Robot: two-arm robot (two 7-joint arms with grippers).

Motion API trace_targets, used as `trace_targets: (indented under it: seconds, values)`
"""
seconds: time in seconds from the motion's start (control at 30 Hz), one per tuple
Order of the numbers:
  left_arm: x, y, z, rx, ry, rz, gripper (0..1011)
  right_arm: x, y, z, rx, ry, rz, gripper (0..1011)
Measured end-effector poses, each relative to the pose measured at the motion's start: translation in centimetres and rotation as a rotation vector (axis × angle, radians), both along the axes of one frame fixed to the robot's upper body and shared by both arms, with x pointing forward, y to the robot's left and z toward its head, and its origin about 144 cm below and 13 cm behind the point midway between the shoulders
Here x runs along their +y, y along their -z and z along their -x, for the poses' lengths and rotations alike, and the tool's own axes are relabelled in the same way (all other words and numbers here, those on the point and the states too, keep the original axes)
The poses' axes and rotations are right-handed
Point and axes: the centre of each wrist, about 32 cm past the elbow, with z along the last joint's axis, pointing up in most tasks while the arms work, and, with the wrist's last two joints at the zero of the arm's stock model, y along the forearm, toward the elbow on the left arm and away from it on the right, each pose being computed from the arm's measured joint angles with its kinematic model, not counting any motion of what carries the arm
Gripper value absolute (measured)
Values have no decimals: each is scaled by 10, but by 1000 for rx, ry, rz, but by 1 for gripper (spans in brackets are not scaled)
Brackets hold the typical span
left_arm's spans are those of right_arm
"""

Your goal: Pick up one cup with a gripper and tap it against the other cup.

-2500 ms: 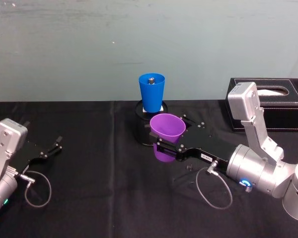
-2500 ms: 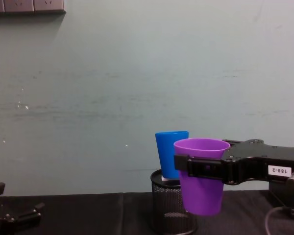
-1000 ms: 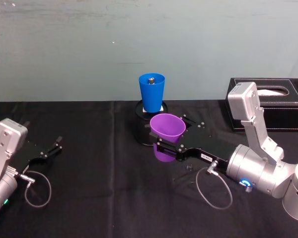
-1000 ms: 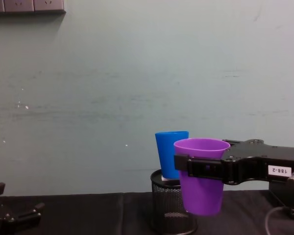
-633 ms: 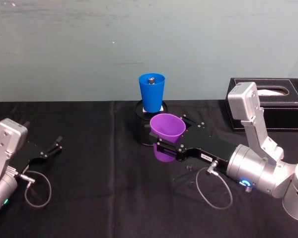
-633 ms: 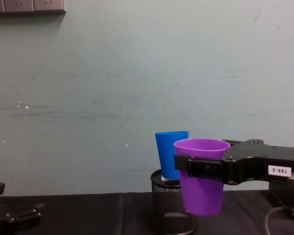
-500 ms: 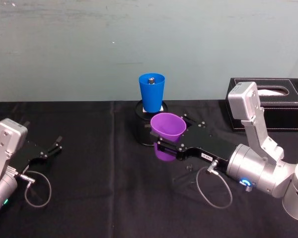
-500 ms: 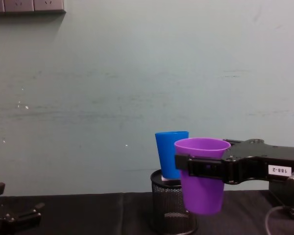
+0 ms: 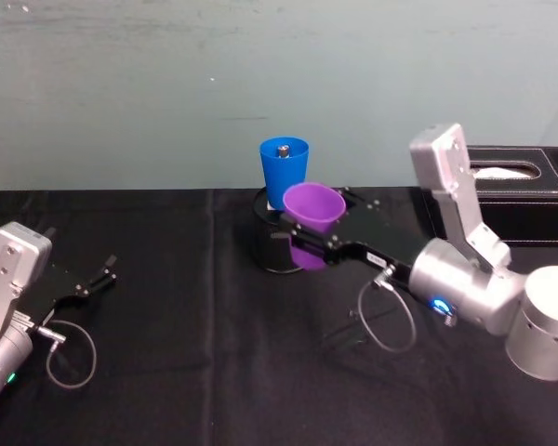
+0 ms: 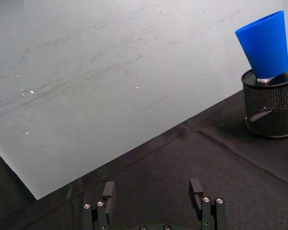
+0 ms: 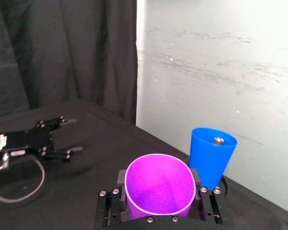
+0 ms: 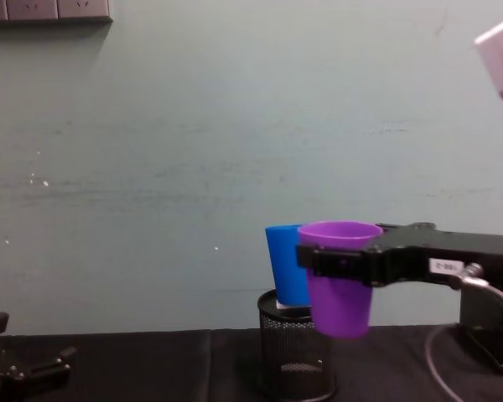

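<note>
my right claw (image 9: 314, 223) is clamped around the purple cup (image 9: 313, 206), one finger on each side of its wall a little below the rim, and the cup is upright and off the desk (image 9: 186, 372). from the chest camera the black fingers band the purple cup (image 12: 339, 289) near its top, and the cup hangs in the air, overlapping the right side of the blue cup (image 12: 283, 268). the blue cup (image 9: 284, 172) stands upright on top of a black mesh pen holder (image 12: 289, 364), on a small pale block, with a small metal piece (image 11: 218, 140) lying inside it. from my right wrist camera the purple cup (image 11: 158, 184) sits in the claw (image 11: 158, 203) with the blue cup (image 11: 211, 153) just beyond it. the two are very close, but i cannot tell whether they touch.

my left claw (image 9: 109, 269) is parked low at the left side of the desk, fingers spread apart and holding nothing. its wrist camera looks past the open fingers (image 10: 108, 191) toward the blue cup (image 10: 266, 45) on the holder (image 10: 271, 105). a black tissue box (image 9: 525, 200) sits at the far right, behind the right arm.
</note>
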Motion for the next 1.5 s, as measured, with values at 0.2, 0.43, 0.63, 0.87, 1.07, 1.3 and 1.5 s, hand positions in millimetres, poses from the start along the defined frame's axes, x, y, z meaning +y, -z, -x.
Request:
trace_targets:
  seconds: [0.2, 0.43, 0.63, 0.87, 1.07, 1.3, 1.5]
  values:
    - [0, 0, 0, 0, 0, 0, 1000, 12, -4, -23, 29, 12, -24, 748]
    - [0, 0, 0, 0, 0, 0, 1000, 25, -6, -45, 61, 24, -52, 747]
    - [0, 0, 0, 0, 0, 0, 1000, 36, -8, -59, 69, 33, -48, 747]
    - [0, 0, 0, 0, 0, 0, 1000, 40, -9, -69, 66, 51, -31, 747]
    - [0, 0, 0, 0, 0, 0, 1000, 41, -11, -76, 57, 65, -22, 747]
    - [0, 0, 0, 0, 0, 0, 1000, 39, -15, -81, 49, 78, -22, 747]
    - [0, 0, 0, 0, 0, 0, 1000, 38, -16, -81, 47, 83, -25, 748]
